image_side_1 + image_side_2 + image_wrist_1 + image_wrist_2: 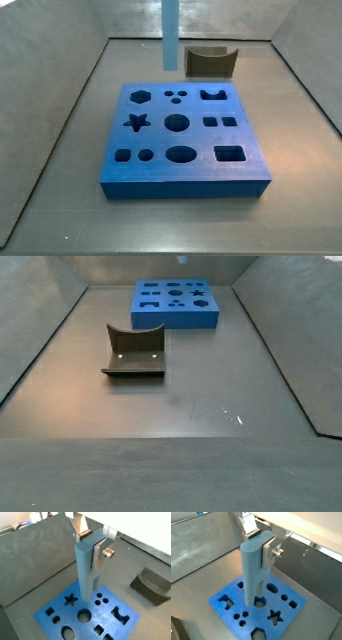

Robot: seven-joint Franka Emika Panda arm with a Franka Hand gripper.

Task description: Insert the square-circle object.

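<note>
Peg upright in my pincer, above the board.
My pincer (100, 543) pinches the square-circle object's (87, 567) top; its lower end hangs over the blue hole board (117, 624).

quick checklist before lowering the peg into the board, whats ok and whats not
1. Grip: gripper is shut on the square-circle object, high on it, in both wrist views: ok.
2. Peg upright: hangs vertical in a side view: ok.
3. Peg clear of board: lower end above the blue board, not yet inserted: ok.
4. Lined up with the matching hole: cannot tell.
5. Holes unobstructed: all look empty: ok.
6. U-shaped block away from the board: ok.
</note>
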